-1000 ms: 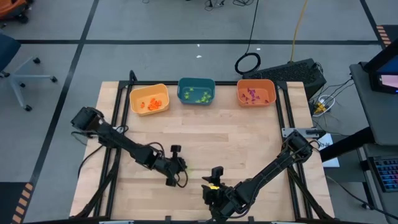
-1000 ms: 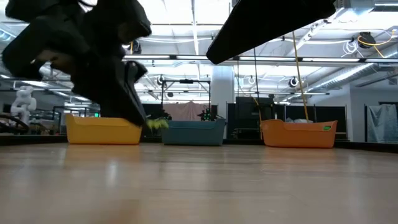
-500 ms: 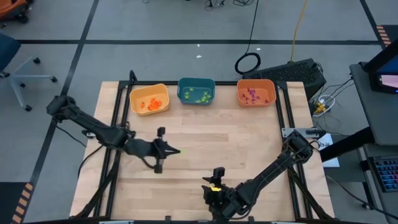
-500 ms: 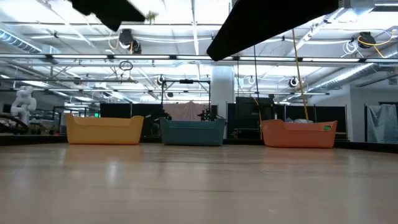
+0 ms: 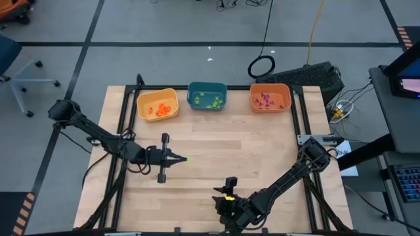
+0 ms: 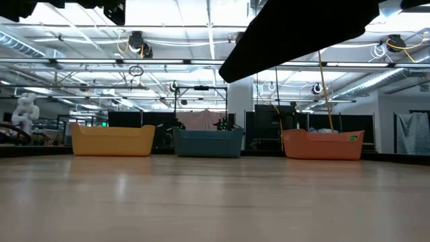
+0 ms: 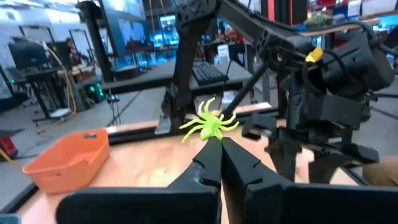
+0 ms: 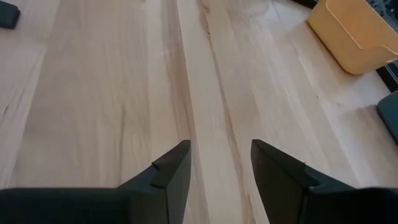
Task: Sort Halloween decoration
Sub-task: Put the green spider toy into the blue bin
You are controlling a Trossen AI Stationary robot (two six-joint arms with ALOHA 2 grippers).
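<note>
Three bins (image 5: 207,96), one green spider (image 7: 210,123) in left gripper (image 7: 219,144)

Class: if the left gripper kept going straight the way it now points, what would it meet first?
Probably nothing on the table. The left gripper, shut on a green spider, points across bare table toward the right edge. The right arm's gripper shows ahead, but depth is unclear.

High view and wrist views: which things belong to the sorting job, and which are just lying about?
Job:
- light-green spider trinket, pinched in the shut left gripper
- yellow bin, teal bin, orange bin, each holding sorted trinkets
- right gripper, open, waiting at the near edge

Lying about:
- keyboard
- cable coil
</note>
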